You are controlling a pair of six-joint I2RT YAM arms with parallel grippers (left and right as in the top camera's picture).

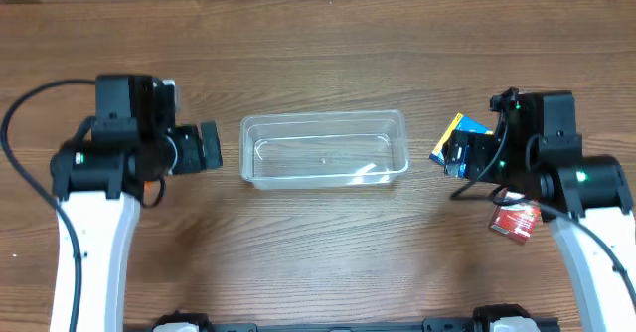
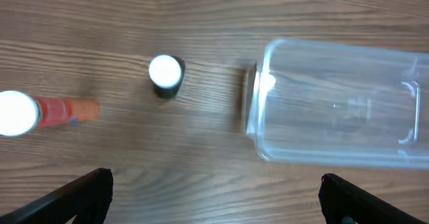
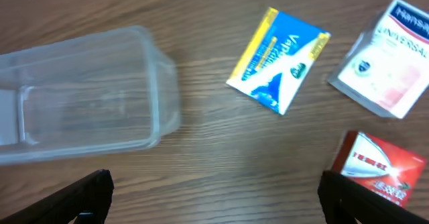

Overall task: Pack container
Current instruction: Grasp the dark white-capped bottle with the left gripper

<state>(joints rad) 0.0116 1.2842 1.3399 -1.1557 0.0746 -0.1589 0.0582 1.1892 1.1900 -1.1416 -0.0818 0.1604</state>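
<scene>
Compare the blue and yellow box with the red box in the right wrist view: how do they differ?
Colour: the blue and yellow box is blue with a yellow stripe; the red box is red with white print. Place: the blue and yellow box lies nearer the container; the red box lies farther off, partly hidden by the gripper's finger. Both lie flat on the table, outside the container.

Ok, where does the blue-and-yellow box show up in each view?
Overhead: the blue-and-yellow box lies right of centre, just right of the container.
Left wrist: not in it; the container fills the right side.
Right wrist: upper middle, right of the container.
Shared landmark: the clear container, seen in all three views.
</scene>
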